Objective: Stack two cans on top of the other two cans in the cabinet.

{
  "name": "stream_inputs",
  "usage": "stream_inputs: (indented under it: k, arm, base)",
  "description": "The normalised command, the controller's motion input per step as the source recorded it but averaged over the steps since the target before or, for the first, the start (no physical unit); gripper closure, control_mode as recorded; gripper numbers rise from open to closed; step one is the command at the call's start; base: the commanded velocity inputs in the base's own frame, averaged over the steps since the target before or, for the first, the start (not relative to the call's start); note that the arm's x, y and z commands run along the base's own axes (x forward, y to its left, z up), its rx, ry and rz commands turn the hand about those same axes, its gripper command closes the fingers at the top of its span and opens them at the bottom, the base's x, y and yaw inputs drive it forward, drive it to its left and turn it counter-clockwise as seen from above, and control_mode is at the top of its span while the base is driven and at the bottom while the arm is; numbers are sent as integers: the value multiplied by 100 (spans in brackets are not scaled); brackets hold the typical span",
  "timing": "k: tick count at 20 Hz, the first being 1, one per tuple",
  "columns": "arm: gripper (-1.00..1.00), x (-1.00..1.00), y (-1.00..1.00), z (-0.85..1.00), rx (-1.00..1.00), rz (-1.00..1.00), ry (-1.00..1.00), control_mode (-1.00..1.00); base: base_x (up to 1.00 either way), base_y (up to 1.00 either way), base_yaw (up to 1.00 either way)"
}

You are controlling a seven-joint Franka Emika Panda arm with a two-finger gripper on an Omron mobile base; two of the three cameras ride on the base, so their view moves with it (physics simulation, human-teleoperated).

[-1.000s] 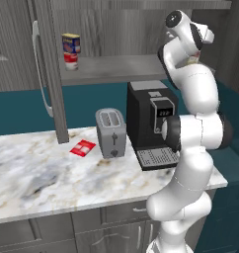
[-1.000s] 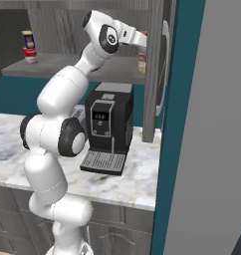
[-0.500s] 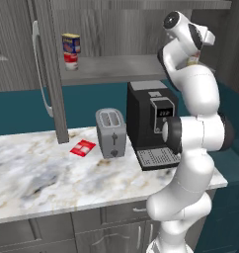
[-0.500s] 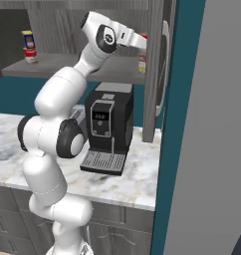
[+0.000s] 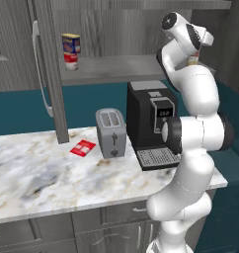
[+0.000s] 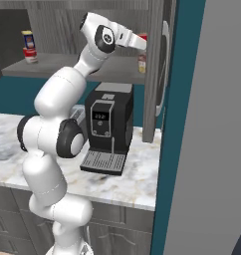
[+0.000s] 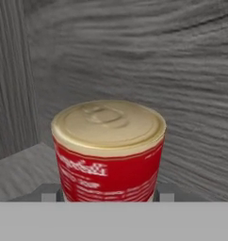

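On the left of the cabinet shelf (image 5: pixel 116 66), a blue can with a yellow rim (image 5: pixel 71 43) stands on a red can with a white band (image 5: pixel 71 62). The same stack appears far left in the right base view, blue can (image 6: pixel 27 39) over red can (image 6: pixel 30 54). At the shelf's right end my gripper (image 6: pixel 141 43) is shut on a second red can (image 6: pixel 143 36), just above the pale cream can (image 6: pixel 141 63); whether the two touch I cannot tell. In the hand view the red can (image 7: pixel 109 155), with its golden lid, sits between my fingertips, gripper (image 7: pixel 108 195).
The open cabinet door (image 5: pixel 50 74) with its long pale handle (image 5: pixel 40 74) hangs at the left; the other door (image 6: pixel 155 69) stands close beside my hand. Below are a black coffee machine (image 5: pixel 151 123), a toaster (image 5: pixel 110 133) and a red packet (image 5: pixel 83 148) on the marble counter (image 5: pixel 37 178).
The hand with the red can has shifted only very slightly; the grip is the same and the stack on the left has not moved.
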Motion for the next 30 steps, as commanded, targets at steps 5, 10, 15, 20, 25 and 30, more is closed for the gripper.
stream_inputs:
  k: [5,10,15,20,25,30]
  arm:
    - [-100,0,0,-9,0,0,-1,-100]
    - [-100,0,0,-2,0,0,-3,-100]
    - [-100,-9,9,-8,0,0,-6,-100]
    - [-100,-13,25,-18,0,0,-8,-100]
    - [-100,-31,35,-24,0,0,-7,-100]
    - [-100,-56,32,-8,1,4,-1,-100]
  base:
    - [0,0,0]
    - [0,0,0]
    - [0,0,0]
    - [0,0,0]
    - [0,0,0]
    - [0,0,0]
